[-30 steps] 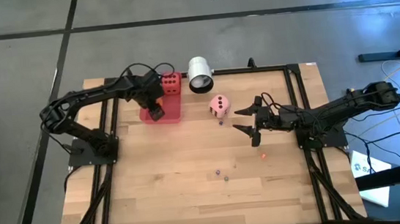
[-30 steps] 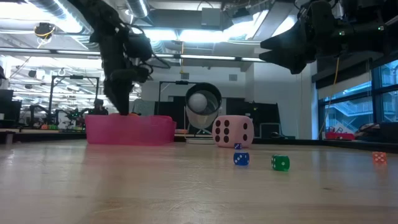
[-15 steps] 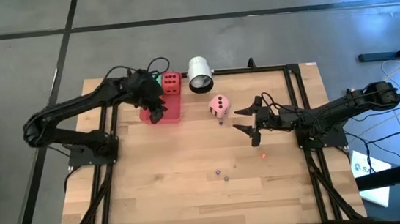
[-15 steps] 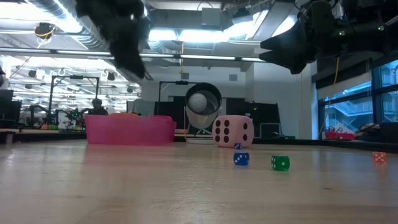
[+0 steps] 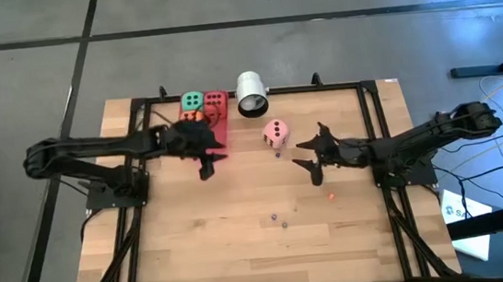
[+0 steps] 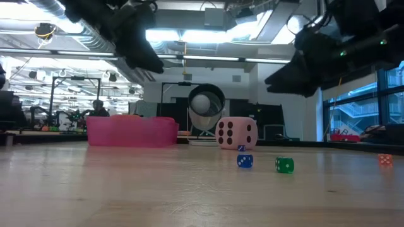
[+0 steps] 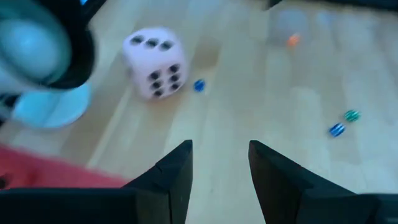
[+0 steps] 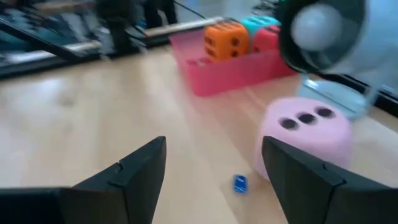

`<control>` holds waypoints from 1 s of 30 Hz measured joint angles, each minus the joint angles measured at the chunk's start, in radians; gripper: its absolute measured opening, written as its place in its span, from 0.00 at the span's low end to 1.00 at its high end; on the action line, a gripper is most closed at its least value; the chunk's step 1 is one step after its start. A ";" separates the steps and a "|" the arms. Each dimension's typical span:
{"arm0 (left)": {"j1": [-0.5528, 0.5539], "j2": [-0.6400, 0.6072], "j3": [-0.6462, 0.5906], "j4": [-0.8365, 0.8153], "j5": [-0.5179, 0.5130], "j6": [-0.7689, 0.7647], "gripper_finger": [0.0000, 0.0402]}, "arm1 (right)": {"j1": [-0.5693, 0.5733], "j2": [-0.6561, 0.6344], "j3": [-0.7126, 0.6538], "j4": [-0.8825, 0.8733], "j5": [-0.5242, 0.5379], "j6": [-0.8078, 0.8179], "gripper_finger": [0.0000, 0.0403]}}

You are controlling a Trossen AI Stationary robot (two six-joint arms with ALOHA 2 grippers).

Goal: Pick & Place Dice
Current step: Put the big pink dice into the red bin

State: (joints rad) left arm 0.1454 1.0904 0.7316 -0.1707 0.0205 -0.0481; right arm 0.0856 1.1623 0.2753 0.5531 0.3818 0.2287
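A pink tray at the far left holds the green die, the red die and the orange die. The pink die rests on the table to the tray's right, next to a white cylinder. My left gripper hangs open over the tray's near right corner, nothing between its fingers; it faces the pink die. My right gripper is open in the air right of the pink die.
Tiny dice lie loose on the wood: a blue one by the pink die, a green one nearer the middle and an orange one under the right arm. A black frame borders the table. Bare wood spreads toward the near edge.
My left gripper has risen out of the pink tray, swung a little toward the table's near edge and tipped up from pointing down to about halfway to level; the green and orange dice now show in the tray. My right gripper has sunk slightly, staying open.
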 joint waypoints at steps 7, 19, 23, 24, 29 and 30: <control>-0.095 0.000 -0.153 0.296 -0.062 -0.084 0.36 | -0.063 0.129 0.127 -0.152 0.040 -0.008 0.66; -0.246 0.025 -0.170 0.357 -0.215 -0.075 0.36 | -0.198 0.183 0.334 -0.426 0.090 -0.047 0.36; -0.257 0.036 -0.170 0.358 -0.288 -0.051 0.36 | -0.259 0.183 0.347 -0.428 0.090 -0.027 0.16; -0.257 0.042 -0.170 0.363 -0.299 -0.044 0.36 | -0.276 0.183 0.347 -0.428 0.090 -0.027 0.10; -0.255 0.077 -0.171 0.378 -0.373 -0.017 0.36 | -0.364 0.204 0.347 -0.426 0.002 -0.020 0.03; -0.254 0.086 -0.171 0.384 -0.393 -0.011 0.36 | -0.381 0.219 0.348 -0.418 -0.024 -0.010 0.04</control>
State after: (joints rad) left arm -0.1086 1.1763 0.5610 0.2128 -0.3722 -0.0589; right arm -0.2954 1.3810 0.6232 0.1352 0.3579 0.2191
